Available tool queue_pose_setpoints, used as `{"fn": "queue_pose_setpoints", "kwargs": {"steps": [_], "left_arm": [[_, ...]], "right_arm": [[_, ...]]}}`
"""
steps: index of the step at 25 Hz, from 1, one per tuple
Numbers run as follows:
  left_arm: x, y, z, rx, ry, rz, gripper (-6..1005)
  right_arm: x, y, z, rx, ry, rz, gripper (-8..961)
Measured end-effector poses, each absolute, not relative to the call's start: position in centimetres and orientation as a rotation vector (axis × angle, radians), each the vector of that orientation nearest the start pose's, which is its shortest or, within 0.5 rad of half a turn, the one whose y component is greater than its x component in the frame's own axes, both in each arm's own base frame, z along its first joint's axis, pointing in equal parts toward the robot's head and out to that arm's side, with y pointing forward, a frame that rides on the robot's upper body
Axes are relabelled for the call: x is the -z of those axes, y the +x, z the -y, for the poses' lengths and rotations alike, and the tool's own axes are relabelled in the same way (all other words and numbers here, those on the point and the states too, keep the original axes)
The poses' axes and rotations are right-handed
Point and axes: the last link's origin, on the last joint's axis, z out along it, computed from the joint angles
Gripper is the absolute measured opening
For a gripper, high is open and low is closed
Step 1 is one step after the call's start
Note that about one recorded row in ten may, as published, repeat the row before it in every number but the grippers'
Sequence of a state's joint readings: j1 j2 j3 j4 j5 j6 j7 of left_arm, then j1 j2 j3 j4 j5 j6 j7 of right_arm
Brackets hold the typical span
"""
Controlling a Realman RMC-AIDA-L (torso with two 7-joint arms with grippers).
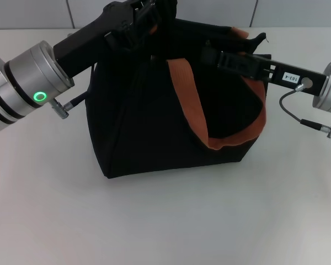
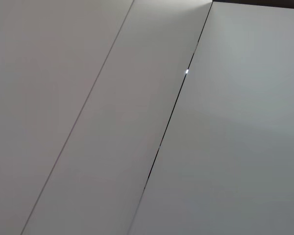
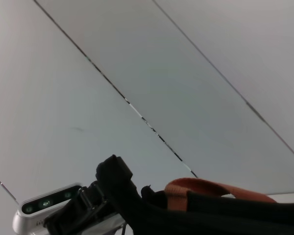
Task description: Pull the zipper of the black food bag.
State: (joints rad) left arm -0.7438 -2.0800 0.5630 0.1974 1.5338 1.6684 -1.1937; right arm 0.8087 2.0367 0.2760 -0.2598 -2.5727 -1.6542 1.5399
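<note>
The black food bag stands upright in the middle of the white table, with an orange-brown strap handle hanging down its front. My left gripper reaches in from the left and sits at the bag's top rear edge. My right gripper reaches in from the right and sits at the bag's top right side. Both are black against the black fabric. The right wrist view shows the bag's top edge, a strap and the left gripper. The zipper is hidden.
The white table spreads in front of and beside the bag. A pale panelled wall stands behind; the left wrist view shows only this wall. A cable loops off the right wrist.
</note>
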Motion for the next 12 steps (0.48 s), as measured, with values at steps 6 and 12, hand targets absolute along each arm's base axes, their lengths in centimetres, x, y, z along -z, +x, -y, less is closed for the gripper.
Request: {"fn": "queue_pose_setpoints", "kwargs": {"steps": [6, 12], "left_arm": [[1.21, -17.66, -35.69, 1.576, -2.385, 0.600, 32], [1.17, -17.76, -35.58, 1.581, -2.382, 0.601, 31]], "right_arm": [[1.49, 21.39, -35.83, -1.257, -2.550, -1.156, 454], [1.41, 21.72, -35.73, -1.250, -2.541, -1.167, 359]]}}
